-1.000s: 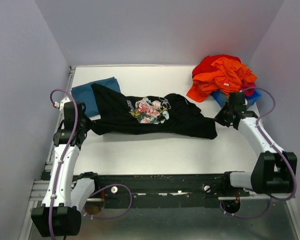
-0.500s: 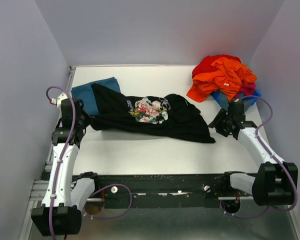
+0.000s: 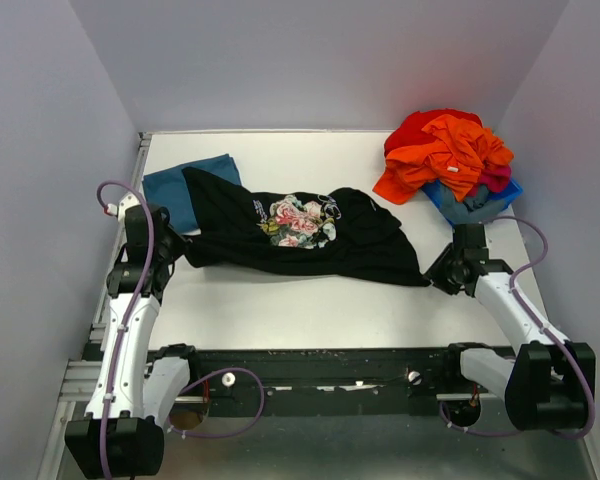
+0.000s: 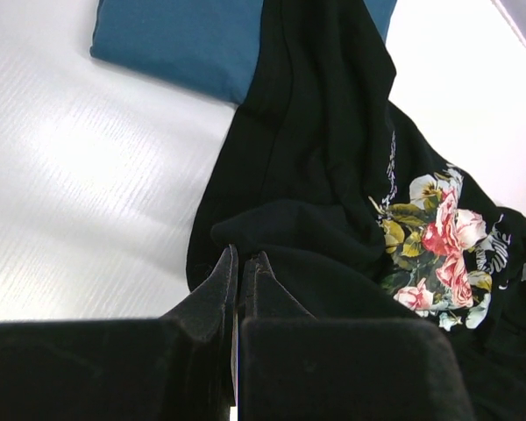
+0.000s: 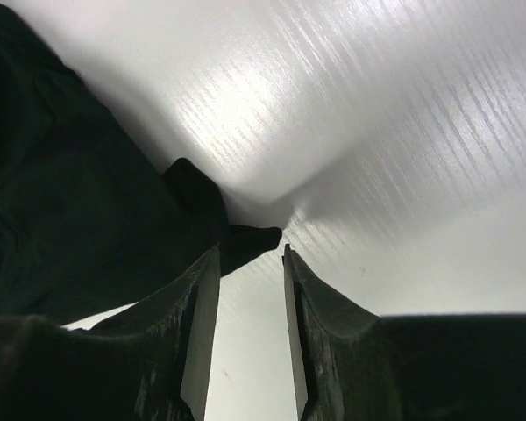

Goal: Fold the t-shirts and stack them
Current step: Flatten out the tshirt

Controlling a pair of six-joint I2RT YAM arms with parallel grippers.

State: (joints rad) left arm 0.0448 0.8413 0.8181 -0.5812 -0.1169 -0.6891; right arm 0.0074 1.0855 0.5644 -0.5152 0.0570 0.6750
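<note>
The black t-shirt (image 3: 310, 245) with the floral print lies crumpled lengthwise across the table's middle. Its left end overlaps the teal-blue shirt (image 3: 185, 185), which lies flat at the back left. My left gripper (image 3: 177, 250) is at the black shirt's near-left edge. In the left wrist view the left gripper (image 4: 241, 259) is shut, with a fold of the black shirt (image 4: 316, 132) at its tips and the teal shirt (image 4: 184, 44) beyond. My right gripper (image 3: 438, 272) is at the shirt's right corner. In the right wrist view the right gripper (image 5: 250, 254) is open, with the pointed corner of the black shirt (image 5: 70, 193) just at its fingertips.
A pile of orange and red clothes (image 3: 445, 150) sits on a blue bin (image 3: 480, 205) at the back right, just behind my right arm. Walls close in the table on the left, the back and the right.
My right gripper has moved toward the near edge, down to the shirt's right corner. The shirt's right end has drawn in a little leftward. My left gripper shifted slightly with the shirt's left edge.
</note>
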